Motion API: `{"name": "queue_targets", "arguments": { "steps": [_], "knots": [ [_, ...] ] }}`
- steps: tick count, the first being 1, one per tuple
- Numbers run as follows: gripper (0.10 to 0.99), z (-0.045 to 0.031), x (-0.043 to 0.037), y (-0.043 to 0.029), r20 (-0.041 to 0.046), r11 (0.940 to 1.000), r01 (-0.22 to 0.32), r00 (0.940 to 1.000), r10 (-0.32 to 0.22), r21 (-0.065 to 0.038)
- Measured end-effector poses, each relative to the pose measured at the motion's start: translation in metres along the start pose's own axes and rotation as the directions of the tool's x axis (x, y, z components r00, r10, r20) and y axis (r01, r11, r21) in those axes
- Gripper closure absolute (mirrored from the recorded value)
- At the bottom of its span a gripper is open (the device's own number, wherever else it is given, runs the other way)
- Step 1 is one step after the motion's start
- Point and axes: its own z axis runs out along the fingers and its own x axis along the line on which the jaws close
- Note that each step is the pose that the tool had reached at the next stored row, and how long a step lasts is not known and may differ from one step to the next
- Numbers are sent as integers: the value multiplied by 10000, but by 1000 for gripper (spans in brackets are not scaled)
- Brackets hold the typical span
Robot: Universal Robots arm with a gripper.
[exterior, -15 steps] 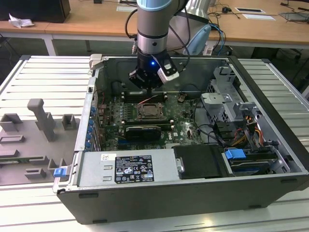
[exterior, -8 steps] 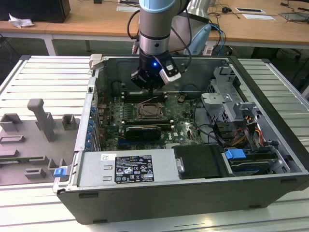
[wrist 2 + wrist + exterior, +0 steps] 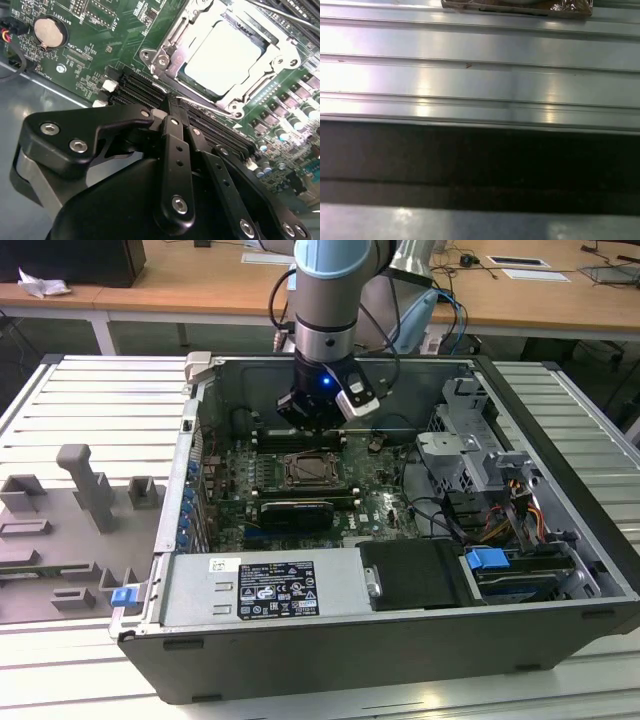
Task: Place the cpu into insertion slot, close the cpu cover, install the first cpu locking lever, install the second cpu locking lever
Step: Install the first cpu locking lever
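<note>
The gripper (image 3: 172, 114), clenched on nothing, hangs over the memory slots (image 3: 132, 87) just beside the cpu (image 3: 225, 55). The cpu cover (image 3: 286, 49) lies down around it.

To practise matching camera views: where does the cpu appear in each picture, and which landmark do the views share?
Exterior view: the cpu sits mid-way across the green board inside the open case.
Second wrist view: the cpu is the pale square framed by the cpu cover.
First wrist view: ribbed silvery metal, dark band.
Shared landmark: the green board.
</note>
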Motion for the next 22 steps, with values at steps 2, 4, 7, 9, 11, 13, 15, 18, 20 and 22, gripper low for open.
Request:
{"name": "queue_targets", "arguments": {
  "steps": [2,4,7,9,11,13,15,18,20,22],
  "knots": [
    [980,17,-3,-2,13,10000,0,10000,0,1],
    [980,39,-7,-4,29,10000,1,10000,-1,1],
    [980,82,-9,-8,52,10000,5,10000,-5,2],
    [980,97,-9,-11,53,10000,4,10000,-5,10],
    [980,110,-8,-12,54,10000,5,10000,-5,13],
    [980,121,-9,-13,59,10000,6,10000,-6,10],
    [980,119,-8,-14,57,10000,4,10000,-4,13],
    [980,22,-7,-2,85,10000,7,10000,-7,2],
    [980,-43,8,5,113,10000,10,9999,-10,4],
    [980,-121,61,14,180,10000,15,9998,-15,7]
  ]
}}
